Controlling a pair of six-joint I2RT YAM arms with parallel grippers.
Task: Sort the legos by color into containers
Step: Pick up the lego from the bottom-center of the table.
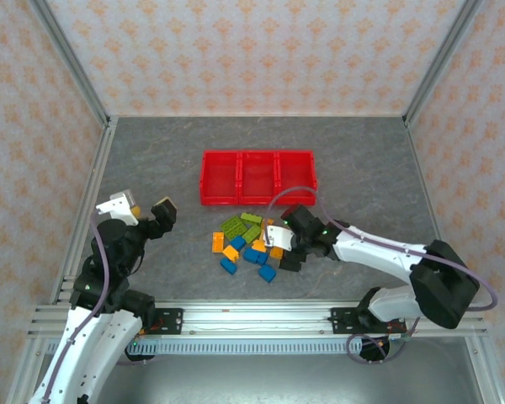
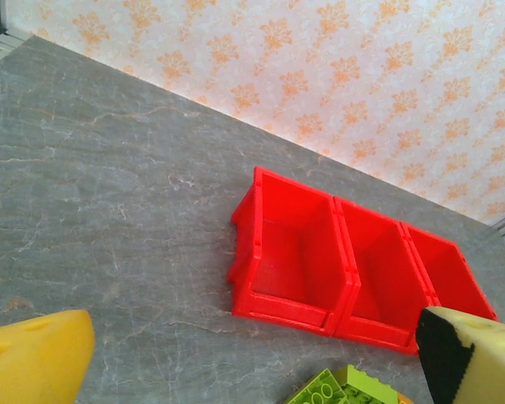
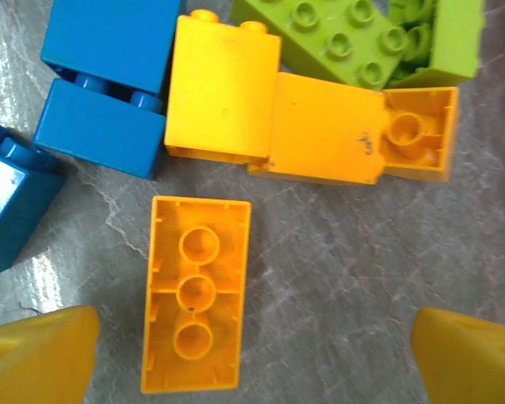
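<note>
Holds right gripper wide above an upturned orange plastic brick toward the table's near edge, set to straddle it; parks left gripper, equally wide, clear of empty red plastic bins

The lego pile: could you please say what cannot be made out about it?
Top external: right gripper covers the right side of the pile; brick count unsure.
Left wrist: lime brick cut off by bottom edge.
Right wrist: blue brick cut off by left edge.
</note>
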